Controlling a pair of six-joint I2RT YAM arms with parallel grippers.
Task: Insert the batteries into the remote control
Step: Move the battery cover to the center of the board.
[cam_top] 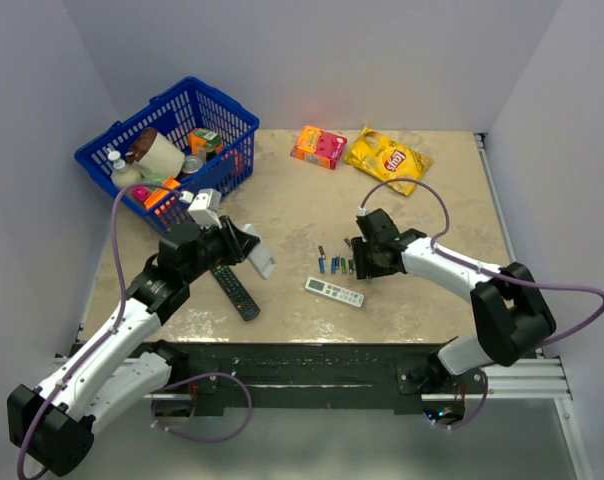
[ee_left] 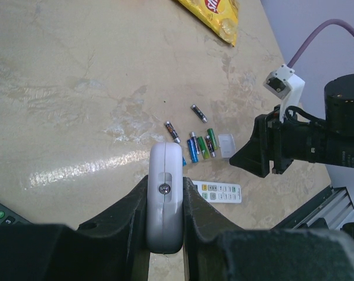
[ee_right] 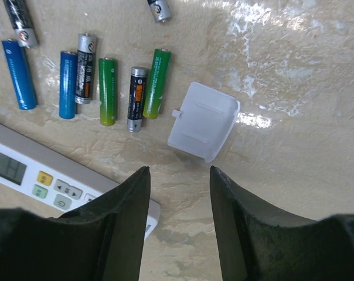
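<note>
My left gripper [cam_top: 244, 245] is shut on the short white remote control [cam_top: 261, 257] and holds it above the table. In the left wrist view the remote [ee_left: 165, 199] is edge-on between the fingers, with a screw on its end. Several small batteries [cam_top: 334, 264], blue, green and dark grey, lie side by side on the table; they also show in the left wrist view [ee_left: 197, 144] and the right wrist view [ee_right: 106, 88]. A clear white battery cover [ee_right: 203, 120] lies right of them. My right gripper [ee_right: 178, 170] is open and empty, hovering just near of the cover.
A slim white remote [cam_top: 334, 292] lies near the batteries, and a long black remote [cam_top: 234, 290] lies under my left arm. A blue basket [cam_top: 222, 100] of groceries stands at the back left. An orange box [cam_top: 318, 146] and a yellow chip bag [cam_top: 387, 158] lie at the back.
</note>
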